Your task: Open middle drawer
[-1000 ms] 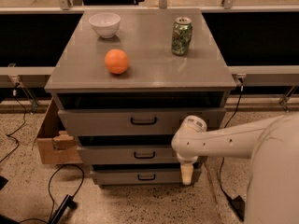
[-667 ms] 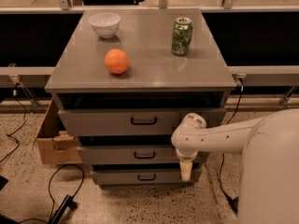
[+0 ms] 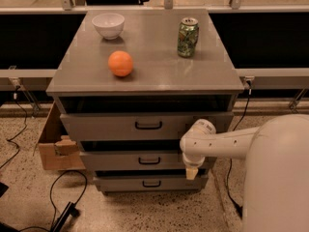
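The grey cabinet (image 3: 145, 79) has three drawers. The middle drawer (image 3: 116, 161) is the mid-sized front, with a small black loop handle (image 3: 148, 160) at its centre. It sits between the taller top drawer (image 3: 106, 126) and the narrow bottom drawer (image 3: 120, 182). My gripper (image 3: 191, 172) hangs from the white arm (image 3: 217, 144) in front of the middle drawer's right end, pointing down. It is well to the right of the handle and apart from it.
An orange ball (image 3: 120, 63), a white bowl (image 3: 108, 24) and a green can (image 3: 187, 37) stand on the cabinet top. A cardboard box (image 3: 52, 146) sits on the floor at the left, with cables (image 3: 63, 192) in front. My white body (image 3: 277, 178) fills the lower right.
The arm and gripper have shifted slightly down along the drawer fronts. The drawers have not moved.
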Controlling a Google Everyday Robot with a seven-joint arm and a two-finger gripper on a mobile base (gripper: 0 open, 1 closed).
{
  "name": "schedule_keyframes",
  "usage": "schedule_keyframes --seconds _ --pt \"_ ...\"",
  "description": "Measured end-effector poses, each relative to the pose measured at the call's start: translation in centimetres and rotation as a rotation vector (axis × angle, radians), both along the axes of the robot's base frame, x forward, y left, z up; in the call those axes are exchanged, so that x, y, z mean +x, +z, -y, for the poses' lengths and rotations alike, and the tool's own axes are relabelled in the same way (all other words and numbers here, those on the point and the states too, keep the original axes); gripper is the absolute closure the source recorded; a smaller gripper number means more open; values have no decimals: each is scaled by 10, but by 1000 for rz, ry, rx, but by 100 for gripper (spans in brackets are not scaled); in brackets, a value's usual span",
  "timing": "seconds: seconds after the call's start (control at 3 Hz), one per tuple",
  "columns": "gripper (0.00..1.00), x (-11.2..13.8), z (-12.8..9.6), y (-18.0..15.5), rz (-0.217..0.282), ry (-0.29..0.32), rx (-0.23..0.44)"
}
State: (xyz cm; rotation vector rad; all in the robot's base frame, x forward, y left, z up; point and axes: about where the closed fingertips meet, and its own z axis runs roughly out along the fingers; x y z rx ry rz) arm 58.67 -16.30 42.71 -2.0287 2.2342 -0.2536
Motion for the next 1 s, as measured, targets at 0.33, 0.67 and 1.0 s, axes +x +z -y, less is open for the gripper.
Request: schedule_keyframes --seconds 0.33,0.67,1.0 --pt "57 -19 10 2 -15 -23 11" --pt "79 -18 10 3 -15 -23 11" --pt "78 -18 10 9 -15 -23 11"
